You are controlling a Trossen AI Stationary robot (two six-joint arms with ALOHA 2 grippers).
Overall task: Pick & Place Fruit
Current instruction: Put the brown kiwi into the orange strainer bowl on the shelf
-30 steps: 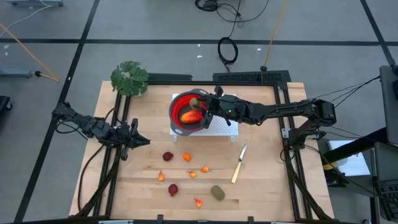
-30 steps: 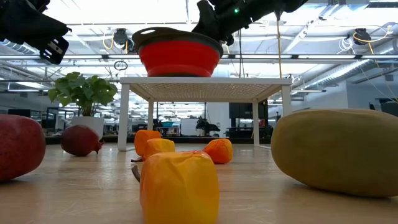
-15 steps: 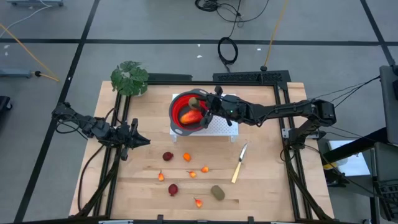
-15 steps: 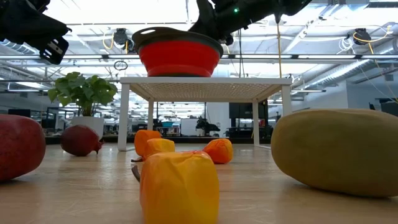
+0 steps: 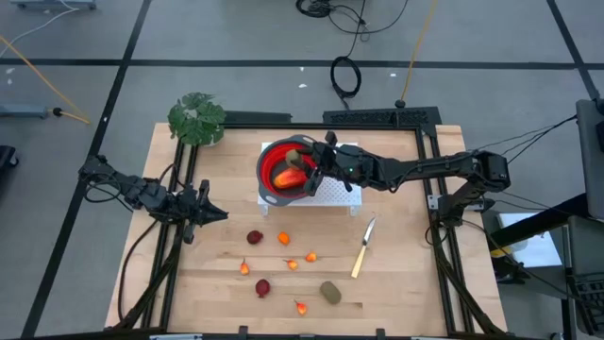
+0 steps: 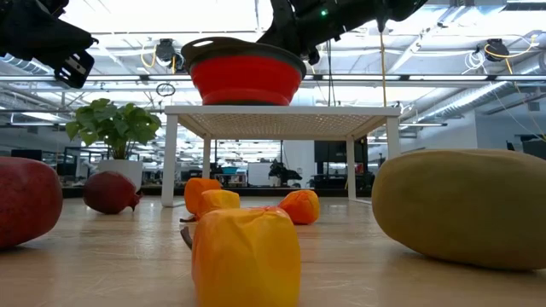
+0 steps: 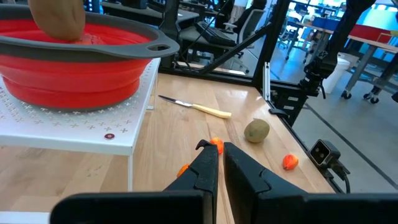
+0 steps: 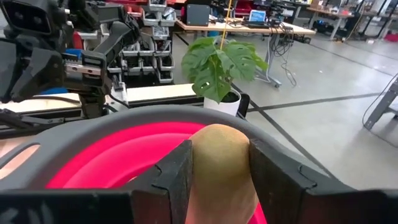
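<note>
I am holding an olive-brown oval fruit (image 8: 221, 163) between the fingers of my right gripper (image 5: 311, 162), partway open around its width, directly over the red bowl (image 5: 268, 161), just above centre in the high view. The long red-orange-yellow fruit (image 5: 291, 176) is already lying inside the bowl. To do this step well, I judge I should be lowering the oval until it sits near the bowl's floor, beside the long piece rather than on it, then spreading the fingers gently so it does not roll out over the grey rim.

The oval looks smooth, matte and firm. The bowl is soft-looking red with a stiff grey rim, sitting on a small white perforated stand (image 5: 338, 192). Below it on the pale wooden tabletop (image 5: 406, 274) are lying two dark red round fruits (image 5: 255, 237), another olive oval (image 5: 329, 292) and several tiny orange pieces (image 5: 284, 239), with a slim pale-handled knife (image 5: 361, 253) to their right.

My left gripper (image 5: 215, 215) is waiting at centre-left, fingers closed and empty. A leafy potted plant (image 5: 197, 118) is standing at upper left.
</note>
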